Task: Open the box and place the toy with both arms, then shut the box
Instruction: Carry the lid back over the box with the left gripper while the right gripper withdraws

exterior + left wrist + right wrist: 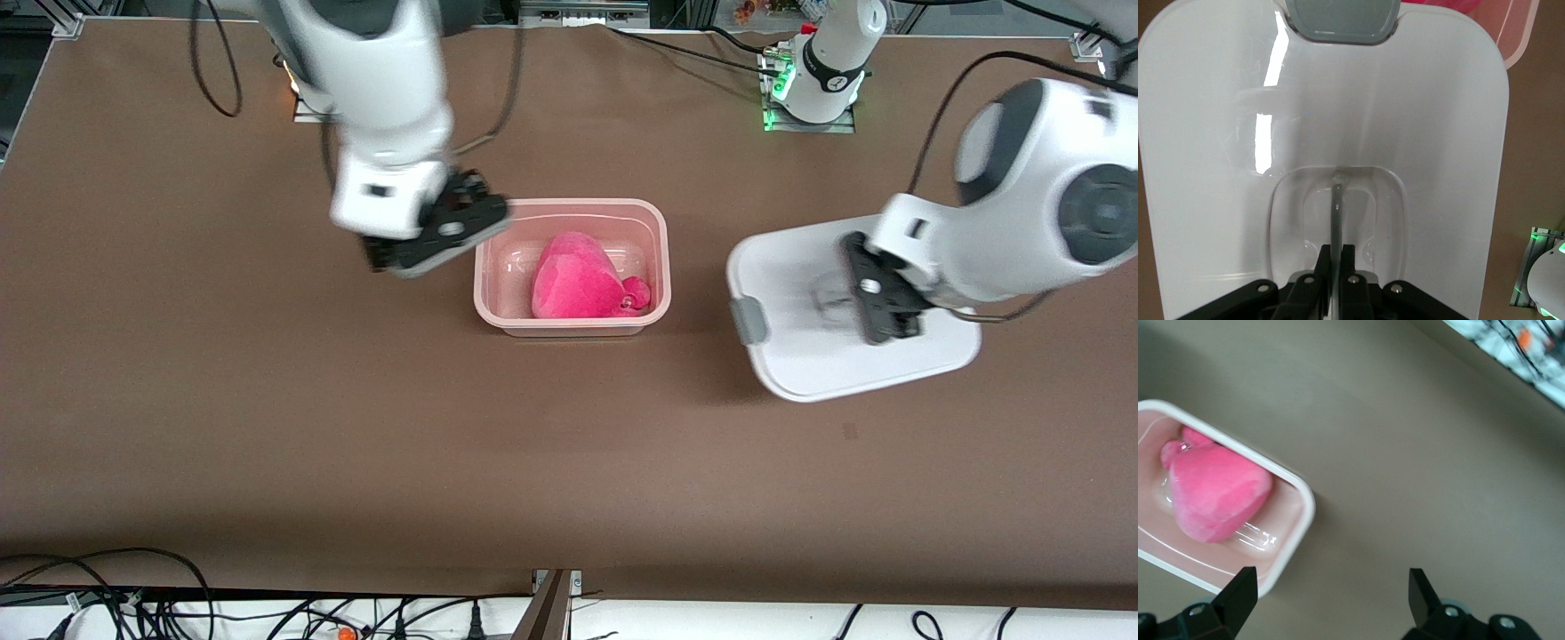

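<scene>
Brown table, plush toy, translucent box

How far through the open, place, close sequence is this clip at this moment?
Opening and placing look done: the box stands uncovered with the toy lying inside. In hand: the left gripper, jaws shut on the centre handle, holds the lid toward the left arm's end of the table. The right gripper, jaws open and empty, is over the box's edge at the right arm's end. Left: put the lid back on and close it.

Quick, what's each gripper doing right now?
Left gripper: shut on the lid by its centre handle.
Right gripper: open, holding nothing, over the box edge.
</scene>
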`<state>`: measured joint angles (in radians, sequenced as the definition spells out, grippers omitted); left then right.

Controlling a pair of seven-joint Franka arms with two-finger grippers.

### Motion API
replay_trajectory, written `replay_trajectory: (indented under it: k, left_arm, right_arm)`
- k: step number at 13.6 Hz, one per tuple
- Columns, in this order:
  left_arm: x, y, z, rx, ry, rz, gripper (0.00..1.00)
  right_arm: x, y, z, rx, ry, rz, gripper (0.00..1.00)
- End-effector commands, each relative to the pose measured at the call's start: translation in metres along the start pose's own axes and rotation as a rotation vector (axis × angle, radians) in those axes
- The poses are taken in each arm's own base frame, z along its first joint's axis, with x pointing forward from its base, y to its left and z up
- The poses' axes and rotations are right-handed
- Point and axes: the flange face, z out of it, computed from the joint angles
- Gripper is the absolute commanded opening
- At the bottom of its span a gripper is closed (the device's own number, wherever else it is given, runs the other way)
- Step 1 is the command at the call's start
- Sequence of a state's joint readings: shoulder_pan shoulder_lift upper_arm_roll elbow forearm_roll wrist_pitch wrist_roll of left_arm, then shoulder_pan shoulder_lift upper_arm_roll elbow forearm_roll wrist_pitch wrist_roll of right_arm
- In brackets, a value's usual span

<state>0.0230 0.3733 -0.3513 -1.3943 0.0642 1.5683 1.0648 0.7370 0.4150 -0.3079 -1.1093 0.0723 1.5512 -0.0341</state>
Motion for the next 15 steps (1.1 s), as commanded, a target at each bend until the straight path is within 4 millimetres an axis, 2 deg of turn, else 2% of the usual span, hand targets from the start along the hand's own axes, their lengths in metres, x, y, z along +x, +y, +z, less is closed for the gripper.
replay_trajectory:
  k: [1,3,4,6,8,10,12,15]
  left_arm:
    - [0.069,0.023,0.011,0.038,0.009,0.065,0.00]
    - [0.120,0.050,0.023,0.046,-0.001,0.092,0.00]
    - [0.140,0.060,0.033,0.037,-0.006,0.101,0.00]
    - [0.190,0.088,0.057,0.031,-0.009,0.172,0.00]
    - [0.237,0.118,0.082,0.045,-0.007,0.168,0.00]
    - [0.271,0.142,0.104,0.086,-0.032,0.158,0.00]
    - [0.292,0.160,0.116,0.111,-0.036,0.165,0.00]
    - [0.316,0.166,0.138,0.104,-0.019,0.163,0.00]
  right_arm:
    - [-0.053,0.085,-0.004,0.105,-0.046,0.183,1.00]
    - [-0.092,0.133,-0.001,0.136,-0.071,0.270,1.00]
    - [-0.104,0.146,-0.002,0.143,-0.083,0.307,1.00]
    - [-0.120,0.183,-0.002,0.142,-0.126,0.436,1.00]
    - [-0.127,0.192,-0.014,0.145,-0.109,0.444,1.00]
    - [-0.141,0.208,-0.024,0.152,-0.094,0.465,1.00]
    - [-0.153,0.222,-0.019,0.154,-0.114,0.483,1.00]
    - [-0.163,0.226,-0.007,0.113,-0.128,0.487,1.00]
